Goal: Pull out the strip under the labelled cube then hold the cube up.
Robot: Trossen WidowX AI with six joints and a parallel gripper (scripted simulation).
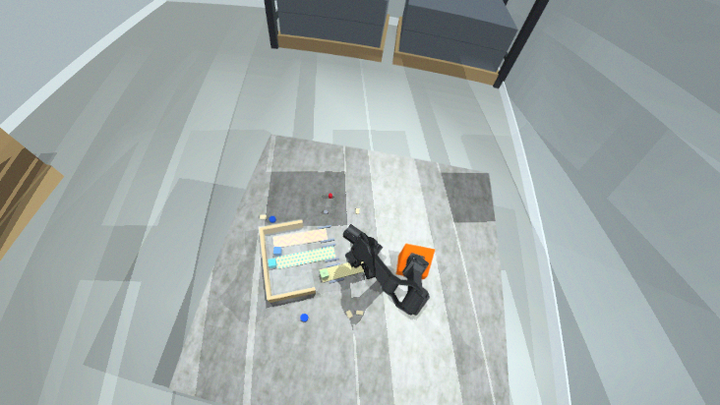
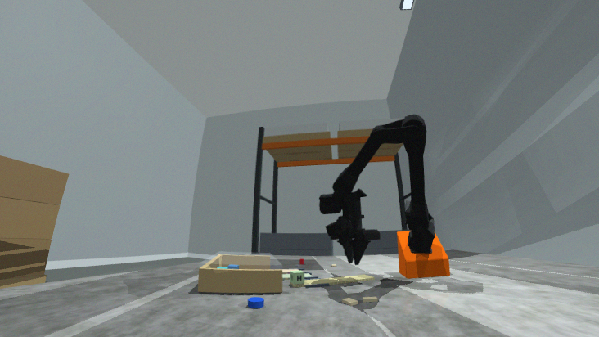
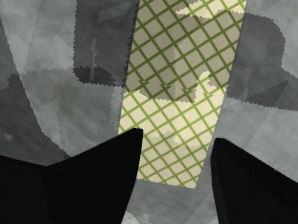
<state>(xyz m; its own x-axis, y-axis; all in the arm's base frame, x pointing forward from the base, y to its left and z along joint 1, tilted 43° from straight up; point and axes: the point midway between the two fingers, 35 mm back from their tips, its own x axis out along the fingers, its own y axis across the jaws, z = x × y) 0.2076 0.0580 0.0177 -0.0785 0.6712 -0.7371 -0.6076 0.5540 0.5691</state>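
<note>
The pale green cube (image 1: 324,272) (image 2: 297,277) marked H sits on the far end of the yellow strip with green cross lines (image 1: 343,272) (image 2: 351,280) (image 3: 175,117). The cube and this strip are outside the open side of the wooden frame (image 1: 264,266) (image 2: 240,280). My gripper (image 1: 369,273) (image 2: 353,262) (image 3: 178,143) is open and empty, above the strip's near end. In the wrist view the fingers stand on either side of that end. The peach strip (image 1: 300,237) and the green-dotted strip (image 1: 305,257) lie farther back, reaching into the frame.
A blue cube (image 1: 277,250) and a cyan cube (image 1: 271,262) are inside the frame. A blue disc (image 1: 303,317) (image 2: 255,303) lies in front. Two beige blocks lie near the arm's shadow, one the left block (image 1: 348,314) (image 2: 350,300). A red object (image 1: 330,196) (image 2: 301,261) is behind.
</note>
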